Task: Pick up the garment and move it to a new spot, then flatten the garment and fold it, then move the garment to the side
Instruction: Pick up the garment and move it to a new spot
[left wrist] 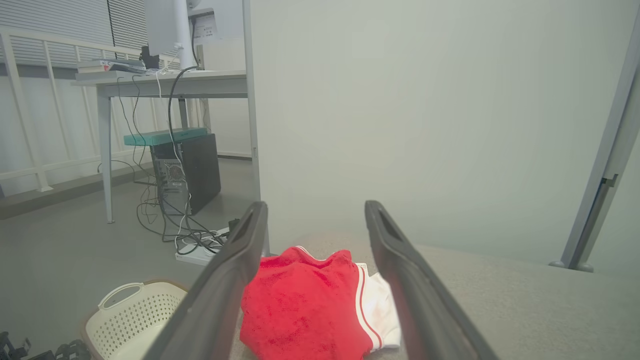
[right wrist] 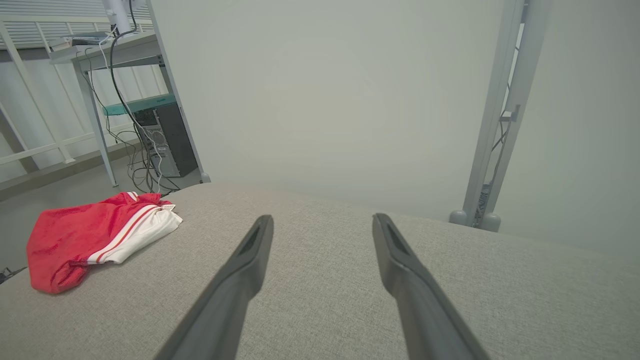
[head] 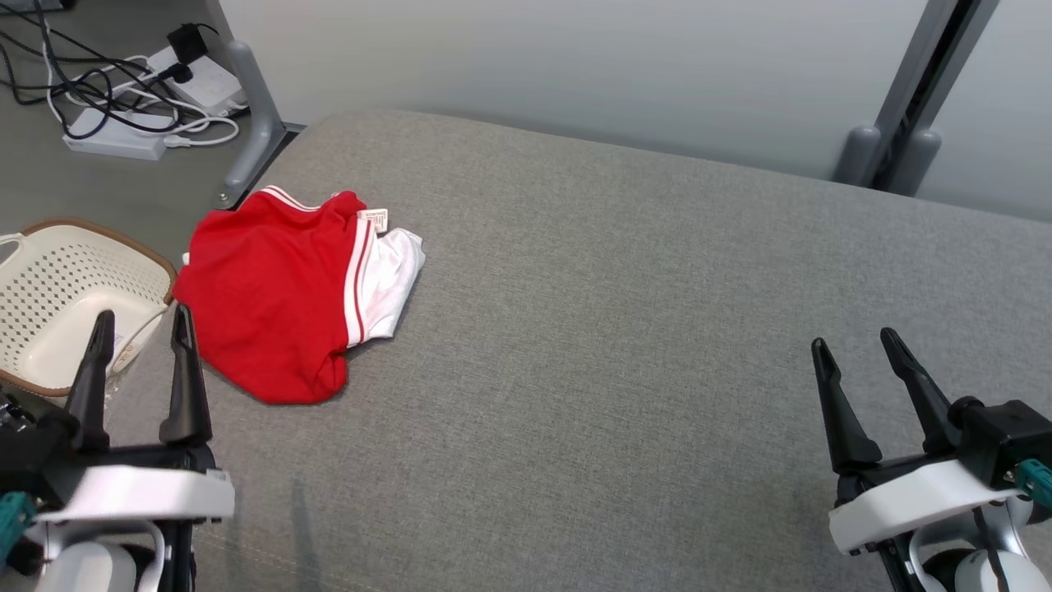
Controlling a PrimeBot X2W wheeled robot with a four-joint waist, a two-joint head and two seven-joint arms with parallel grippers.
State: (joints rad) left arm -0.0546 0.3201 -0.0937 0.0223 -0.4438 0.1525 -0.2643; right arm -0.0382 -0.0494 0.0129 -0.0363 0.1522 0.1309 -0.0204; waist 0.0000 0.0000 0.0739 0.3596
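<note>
The left wrist view's bottom edge crops the garment [left wrist: 300,310].

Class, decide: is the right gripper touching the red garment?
Apart. The head view shows a broad stretch of bare grey surface between the open right gripper and the garment.

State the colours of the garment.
Red garment with a white panel and white stripes, clearest in the head view.

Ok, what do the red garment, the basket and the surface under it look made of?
Red garment: matte fabric, possibly terry; fuzzy nap, soft folds.
Basket: probably moulded plastic; cream, perforated walls, brown rim.
Surface: grey woven upholstery cloth; weave and stitched seam show.
</note>
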